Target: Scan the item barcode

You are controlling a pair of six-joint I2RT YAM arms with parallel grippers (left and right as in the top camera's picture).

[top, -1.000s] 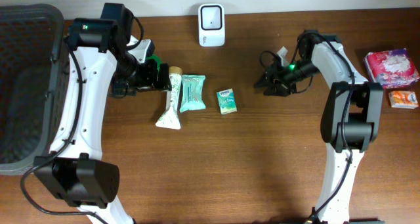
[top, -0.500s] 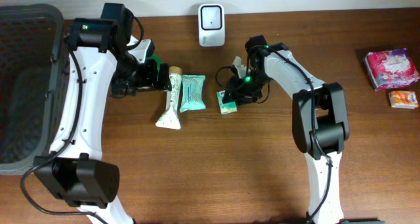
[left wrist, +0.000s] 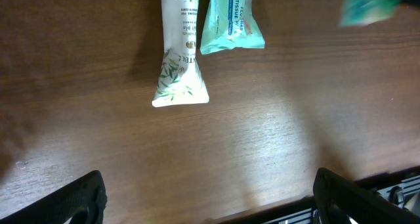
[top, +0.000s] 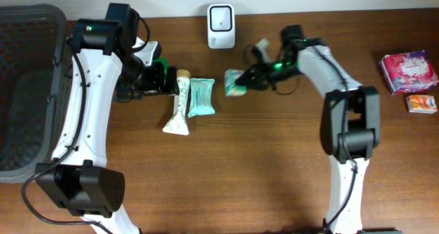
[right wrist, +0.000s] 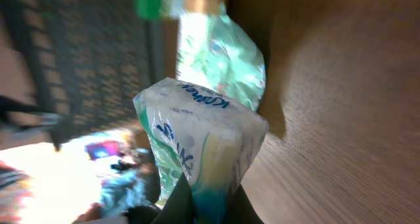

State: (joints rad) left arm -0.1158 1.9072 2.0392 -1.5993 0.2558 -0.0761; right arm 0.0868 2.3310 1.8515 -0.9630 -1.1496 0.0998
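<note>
Tissue pack (top: 235, 83), a small green and white soft packet, is pinched in the right end effector (top: 248, 78), whose fingers are closed on its lower end. In the right wrist view the pack (right wrist: 197, 145) fills the middle of the frame, tilted, with blue lettering on its wrapper and the dark fingers (right wrist: 187, 207) clamped at its base; it looks to be held off the wood, with a shadow on the bench beside it. From overhead, the pack is in front of the white scanner (top: 221, 27) that stands at the far edge of the bench (top: 274, 165), and just beside the teal wipes packet (top: 201, 97).

The left end effector (top: 164, 79) is spread wide and holds nothing. It hangs next to the cap end of a white tube (top: 178, 103), which lies flat beside the teal packet. In the left wrist view the tube (left wrist: 178, 53) and the teal packet (left wrist: 231, 20) lie side by side.

A dark basket (top: 27, 90) sits at the left end of the bench. At the right end lie a pink packet (top: 409, 71) and a small orange box (top: 421, 103), well apart from the pack.
</note>
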